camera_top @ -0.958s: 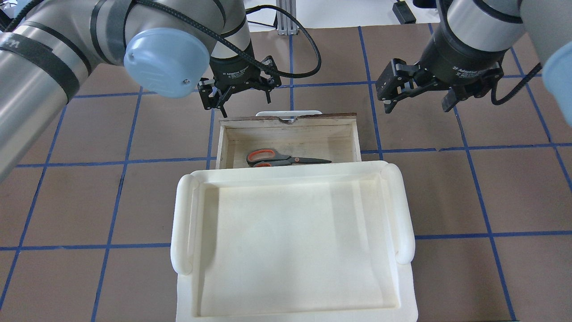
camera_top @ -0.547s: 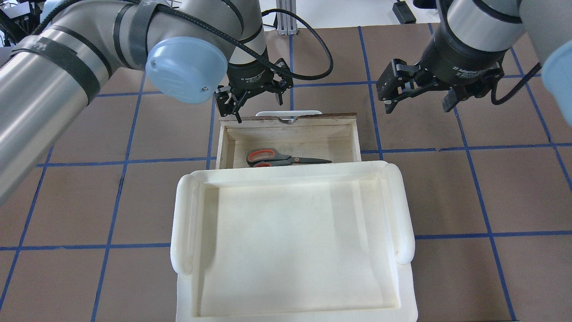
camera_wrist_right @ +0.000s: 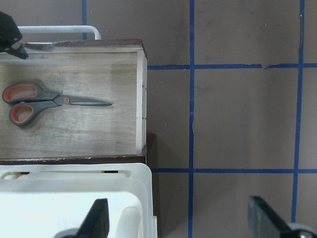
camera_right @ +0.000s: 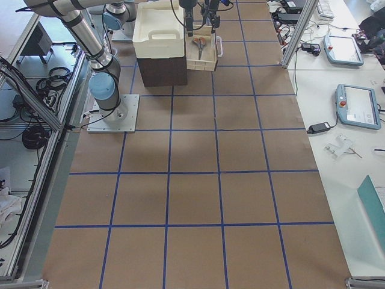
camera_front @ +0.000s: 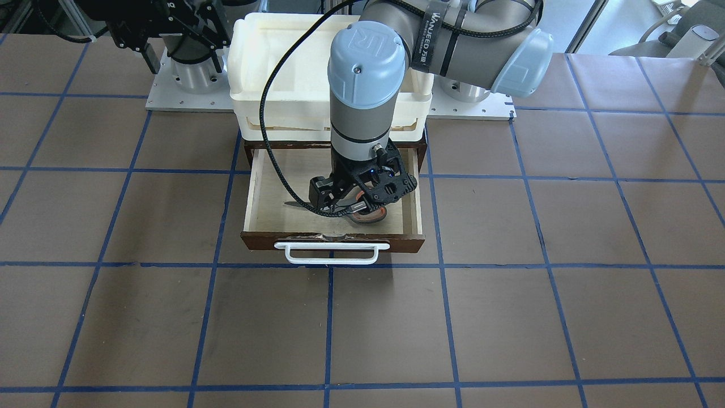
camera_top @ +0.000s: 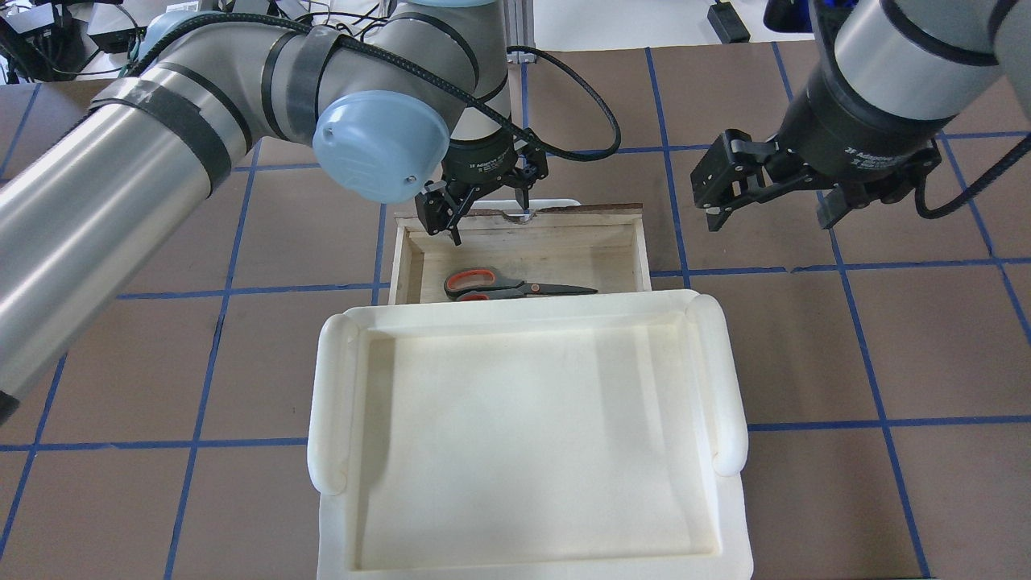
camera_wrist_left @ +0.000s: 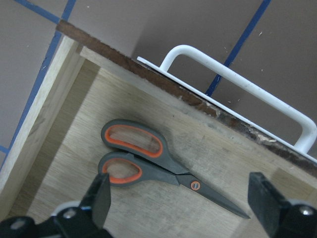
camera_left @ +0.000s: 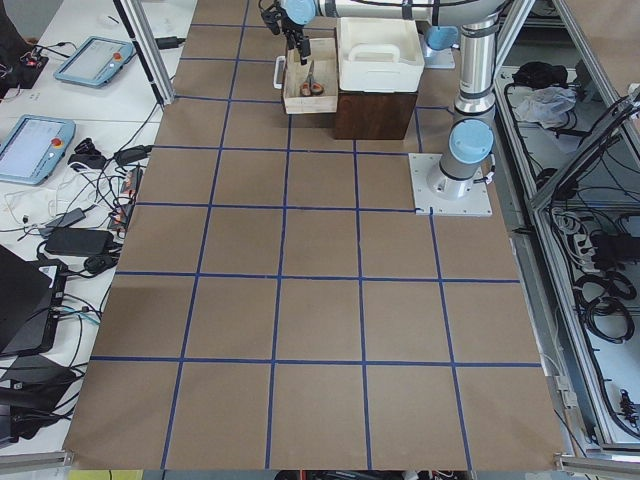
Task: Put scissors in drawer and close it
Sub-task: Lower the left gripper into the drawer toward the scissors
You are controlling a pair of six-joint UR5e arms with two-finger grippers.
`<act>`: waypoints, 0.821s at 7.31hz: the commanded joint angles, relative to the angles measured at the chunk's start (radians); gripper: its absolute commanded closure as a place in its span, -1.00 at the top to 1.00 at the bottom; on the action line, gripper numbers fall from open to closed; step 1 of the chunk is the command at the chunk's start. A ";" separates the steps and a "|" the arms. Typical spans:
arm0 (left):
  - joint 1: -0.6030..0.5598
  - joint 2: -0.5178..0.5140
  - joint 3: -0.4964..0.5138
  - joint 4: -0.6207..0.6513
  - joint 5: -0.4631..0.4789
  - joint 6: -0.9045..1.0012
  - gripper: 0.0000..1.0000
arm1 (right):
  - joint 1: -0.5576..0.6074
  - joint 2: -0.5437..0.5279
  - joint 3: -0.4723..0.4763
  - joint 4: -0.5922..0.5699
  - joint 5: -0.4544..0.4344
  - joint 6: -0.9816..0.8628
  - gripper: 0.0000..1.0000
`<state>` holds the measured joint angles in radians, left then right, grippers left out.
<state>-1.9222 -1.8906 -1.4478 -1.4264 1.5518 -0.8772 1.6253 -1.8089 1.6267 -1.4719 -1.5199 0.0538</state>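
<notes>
The scissors (camera_top: 499, 284) lie flat inside the open drawer (camera_top: 564, 211), grey handles with orange-lined loops to the left and blades pointing right. They also show in the left wrist view (camera_wrist_left: 148, 158) and the right wrist view (camera_wrist_right: 44, 101). My left gripper (camera_top: 489, 216) is open and empty. It hangs over the drawer's front edge, near the white bar handle (camera_front: 331, 253), and hides most of the scissors in the front-facing view. My right gripper (camera_top: 773, 213) is open and empty, above the table to the right of the drawer.
A white plastic tray (camera_top: 330, 403) sits on top of the dark cabinet, over the back of the drawer. Brown table mat with blue grid lines lies all around. The left arm's black cable loops just beyond the drawer front.
My left gripper has moved right and nearer, from beyond the drawer's left front corner to over its front edge. The right gripper shifted slightly. The scissors have not moved.
</notes>
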 commanded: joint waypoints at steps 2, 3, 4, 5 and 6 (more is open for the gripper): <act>0.000 -0.016 -0.002 0.044 -0.002 0.003 1.00 | 0.001 -0.118 0.022 0.060 -0.031 0.004 1.00; -0.006 -0.019 -0.014 0.041 -0.001 -0.005 1.00 | -0.002 -0.098 0.024 0.071 -0.014 0.011 1.00; -0.007 -0.019 -0.023 0.043 -0.009 -0.012 1.00 | -0.007 -0.054 0.025 0.080 -0.017 0.012 1.00; -0.012 -0.016 -0.028 0.043 -0.022 -0.049 0.98 | -0.011 -0.046 0.012 0.068 -0.035 0.008 1.00; -0.012 -0.015 -0.032 0.034 -0.018 -0.055 0.96 | -0.008 -0.040 0.024 0.093 -0.039 0.004 1.00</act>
<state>-1.9325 -1.9071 -1.4737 -1.3863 1.5360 -0.9146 1.6167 -1.8611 1.6456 -1.3959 -1.5501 0.0617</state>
